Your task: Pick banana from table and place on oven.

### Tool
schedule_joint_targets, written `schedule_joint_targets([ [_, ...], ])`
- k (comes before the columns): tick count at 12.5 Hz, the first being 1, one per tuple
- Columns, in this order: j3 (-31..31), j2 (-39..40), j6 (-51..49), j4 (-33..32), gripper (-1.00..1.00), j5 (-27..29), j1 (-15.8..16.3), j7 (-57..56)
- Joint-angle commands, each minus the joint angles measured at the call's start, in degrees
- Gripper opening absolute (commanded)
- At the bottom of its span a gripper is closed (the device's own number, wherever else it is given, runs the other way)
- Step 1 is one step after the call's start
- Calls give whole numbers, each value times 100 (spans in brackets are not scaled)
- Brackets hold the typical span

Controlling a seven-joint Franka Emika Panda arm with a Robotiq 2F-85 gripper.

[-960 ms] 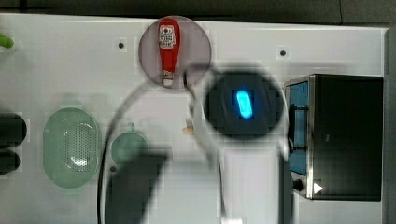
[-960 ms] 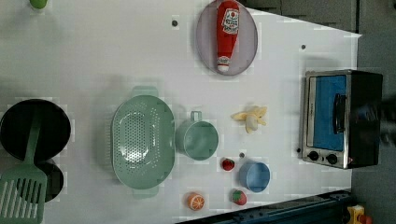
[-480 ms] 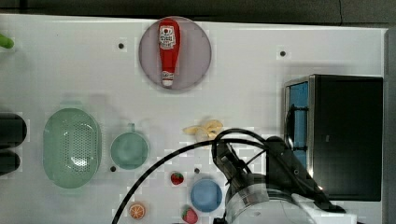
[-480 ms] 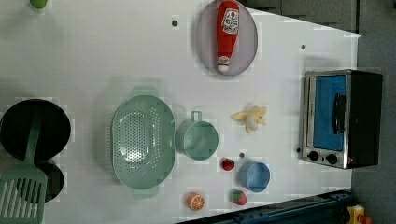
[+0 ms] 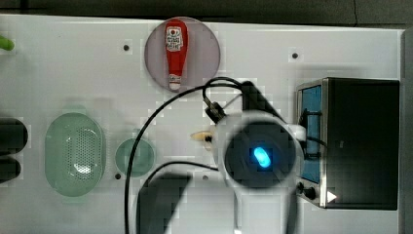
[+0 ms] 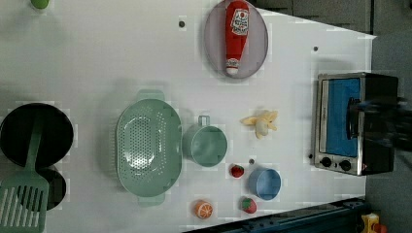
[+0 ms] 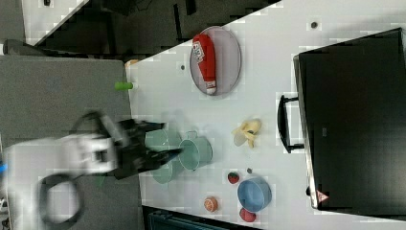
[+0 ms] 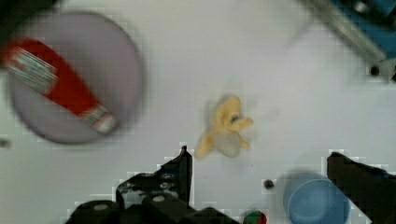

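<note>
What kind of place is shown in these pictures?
Probably a robot test bench set up as a play kitchen: a white table with bolt holes, a toaster oven, a toy banana and a green colander.

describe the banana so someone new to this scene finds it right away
In the left view, start at the toaster oven at the right end of the white table. The banana lies just left of its glass door, below the plate with the ketchup bottle. It is the only pale yellow piece, with splayed peel flaps.
</note>
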Motion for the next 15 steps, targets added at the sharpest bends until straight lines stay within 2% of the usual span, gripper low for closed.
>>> schedule_joint_targets([
  [1,-19,509,744,-484,100,-34,17,134],
  [8,-31,2001,3103,-1249,100,-34,16,134],
  [15,-43,3053,4323,-1469,100,-34,5,136],
])
